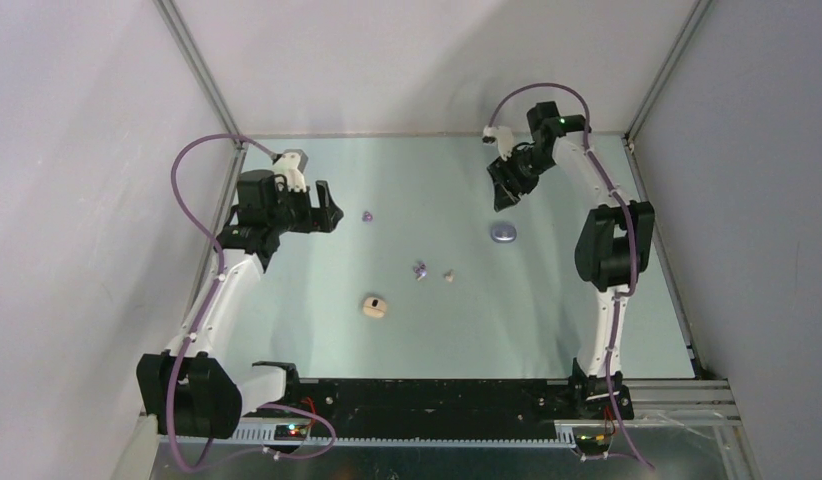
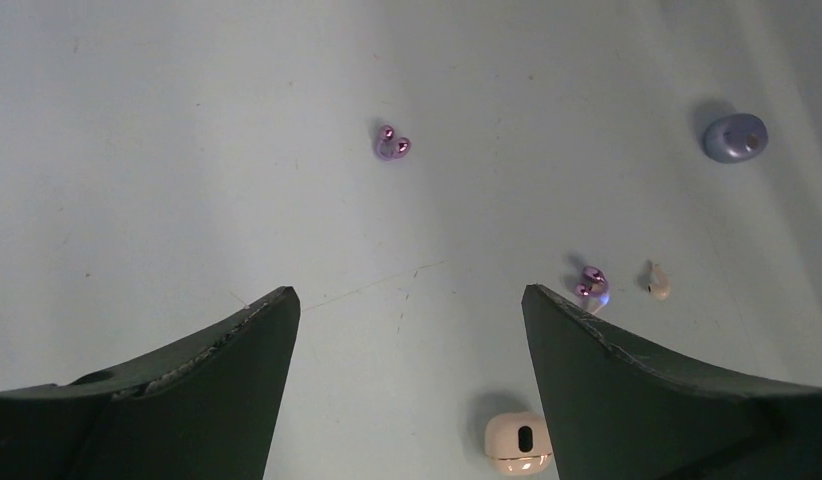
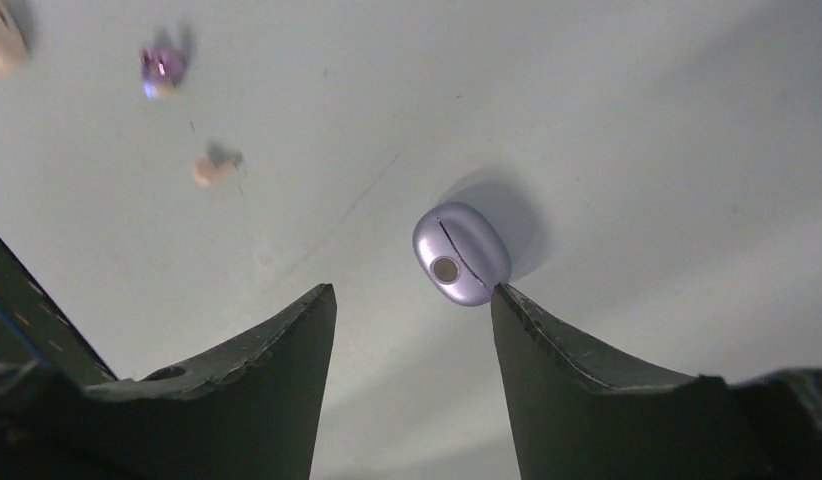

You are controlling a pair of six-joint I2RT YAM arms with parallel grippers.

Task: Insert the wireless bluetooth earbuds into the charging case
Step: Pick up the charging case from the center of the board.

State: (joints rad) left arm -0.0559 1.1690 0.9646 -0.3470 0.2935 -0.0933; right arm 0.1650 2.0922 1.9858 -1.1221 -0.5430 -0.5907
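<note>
A lavender charging case (image 1: 504,233) lies right of the table's middle, its lid seam shut (image 3: 461,253). My right gripper (image 1: 504,196) hovers just behind it, open (image 3: 412,289), with nothing between the fingers; the case sits just past the right fingertip. A cream case (image 1: 375,307) lies near the middle front. Two purple earbuds (image 1: 366,215) (image 1: 420,270) and a cream earbud (image 1: 449,276) lie loose on the table. My left gripper (image 1: 327,208) stands wide open (image 2: 407,291) and empty at the left, with one purple earbud (image 2: 392,144) ahead of it.
White enclosure walls with metal corner posts (image 1: 200,70) (image 1: 667,70) close in the pale green table (image 1: 287,290) at the back and sides. The black base rail (image 1: 437,395) runs along the near edge.
</note>
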